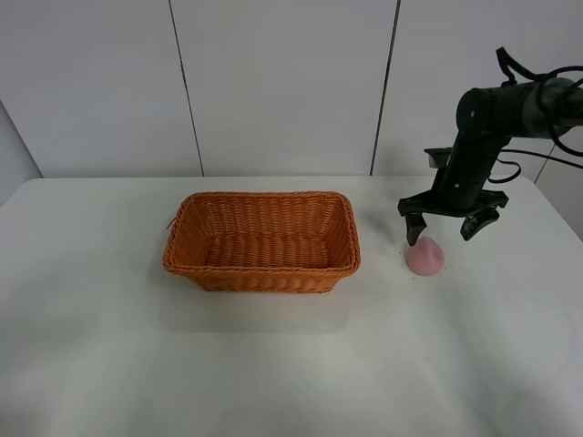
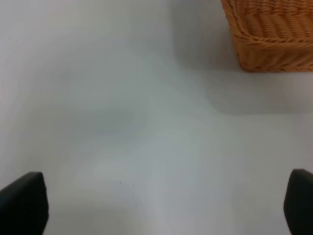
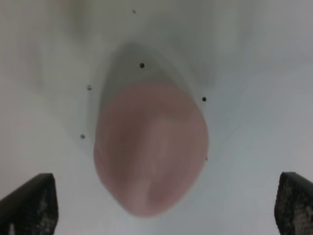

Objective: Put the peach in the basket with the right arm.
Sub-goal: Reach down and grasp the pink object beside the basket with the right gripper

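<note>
The pale-pink peach (image 1: 426,257) lies on the white table to the right of the orange-brown wicker basket (image 1: 262,240). My right gripper (image 1: 446,227) hovers open just above and behind the peach, its black fingers spread wider than the fruit. In the right wrist view the peach (image 3: 150,148) fills the middle, blurred, with a fingertip (image 3: 29,203) at each lower corner and nothing touching it. Nothing lies in the basket. The left wrist view shows the left gripper (image 2: 161,208) open over bare table, with a corner of the basket (image 2: 271,34) ahead of it.
The white table (image 1: 273,364) spreads wide around the basket. A white panelled wall (image 1: 273,82) stands behind it. Small dark specks dot the table around the peach (image 3: 142,65).
</note>
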Robot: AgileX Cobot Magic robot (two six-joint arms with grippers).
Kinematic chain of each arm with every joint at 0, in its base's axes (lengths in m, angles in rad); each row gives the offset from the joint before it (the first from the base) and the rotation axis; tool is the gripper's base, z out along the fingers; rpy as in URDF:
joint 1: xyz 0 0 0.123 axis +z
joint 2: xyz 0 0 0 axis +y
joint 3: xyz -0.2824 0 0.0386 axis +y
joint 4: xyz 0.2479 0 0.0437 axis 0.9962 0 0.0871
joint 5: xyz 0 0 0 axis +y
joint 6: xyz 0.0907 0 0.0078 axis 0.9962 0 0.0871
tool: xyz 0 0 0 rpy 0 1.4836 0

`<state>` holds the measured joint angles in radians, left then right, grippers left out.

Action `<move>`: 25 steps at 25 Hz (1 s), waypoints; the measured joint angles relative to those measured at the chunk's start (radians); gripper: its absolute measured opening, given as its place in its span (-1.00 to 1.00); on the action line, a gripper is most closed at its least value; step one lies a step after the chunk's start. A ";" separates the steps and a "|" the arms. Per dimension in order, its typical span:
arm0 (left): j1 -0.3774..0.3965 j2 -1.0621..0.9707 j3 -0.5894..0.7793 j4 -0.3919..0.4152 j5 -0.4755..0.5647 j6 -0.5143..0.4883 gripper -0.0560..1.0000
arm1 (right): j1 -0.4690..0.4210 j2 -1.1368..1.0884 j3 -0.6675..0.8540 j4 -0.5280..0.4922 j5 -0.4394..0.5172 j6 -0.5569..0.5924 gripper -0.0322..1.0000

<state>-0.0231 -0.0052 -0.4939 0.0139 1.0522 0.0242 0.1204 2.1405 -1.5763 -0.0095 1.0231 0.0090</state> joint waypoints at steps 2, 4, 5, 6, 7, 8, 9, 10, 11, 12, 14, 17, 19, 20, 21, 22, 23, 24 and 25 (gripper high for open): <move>0.000 0.000 0.000 0.000 0.000 0.000 0.98 | 0.000 0.033 0.000 0.010 -0.012 0.000 0.38; 0.000 0.000 0.000 0.000 0.000 0.000 0.98 | 0.000 0.059 0.000 0.010 -0.029 0.000 0.38; 0.000 0.000 0.000 0.000 0.000 0.000 0.98 | 0.000 0.068 0.000 0.010 -0.041 0.000 0.38; 0.000 0.000 0.000 0.000 0.000 0.000 0.98 | 0.000 0.077 0.000 0.015 -0.054 0.000 0.38; 0.000 0.000 0.000 0.000 0.000 0.000 0.98 | 0.000 0.082 0.000 0.021 -0.064 0.000 0.38; 0.000 0.000 0.000 0.000 0.000 0.000 0.98 | 0.000 0.085 0.000 0.026 -0.075 0.000 0.38; 0.000 0.000 0.000 0.000 0.000 0.000 0.98 | 0.000 0.088 0.000 0.029 -0.084 0.000 0.38; 0.000 0.000 0.000 0.000 0.000 0.000 0.98 | 0.000 0.090 0.000 0.031 -0.089 0.000 0.38; 0.000 0.000 0.000 0.000 0.000 0.000 0.98 | 0.000 0.091 0.000 0.031 -0.091 0.000 0.38; 0.000 0.000 0.000 0.000 0.000 0.000 0.98 | 0.000 0.093 0.000 0.032 -0.092 0.000 0.38; 0.000 0.000 0.000 0.000 0.000 0.000 0.98 | 0.000 0.099 0.000 0.032 -0.094 0.000 0.38; 0.000 0.000 0.000 0.000 0.000 0.000 0.98 | 0.000 0.104 0.000 0.033 -0.098 0.000 0.38; 0.000 0.000 0.000 0.000 0.000 0.000 0.98 | 0.000 0.107 0.000 0.034 -0.098 0.000 0.38; 0.000 0.000 0.000 0.000 0.000 0.000 0.98 | 0.000 0.109 0.000 0.034 -0.098 0.000 0.36; 0.000 0.000 0.000 0.000 0.000 0.000 0.98 | 0.000 0.112 0.000 0.034 -0.097 0.000 0.32; 0.000 0.000 0.000 0.000 0.000 0.000 0.98 | 0.000 0.113 0.000 0.034 -0.097 0.000 0.24; 0.000 0.000 0.000 0.000 0.000 0.000 0.98 | 0.000 0.113 0.000 0.034 -0.097 0.000 0.13; 0.000 0.000 0.000 0.000 0.000 0.000 0.98 | 0.000 0.113 0.000 0.034 -0.097 0.000 0.00; 0.000 0.000 0.000 0.000 0.000 0.000 0.98 | 0.000 0.113 0.000 0.034 -0.096 0.000 -0.17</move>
<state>-0.0231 -0.0052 -0.4939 0.0139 1.0522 0.0242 0.1204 2.2540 -1.5763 0.0244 0.9272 0.0094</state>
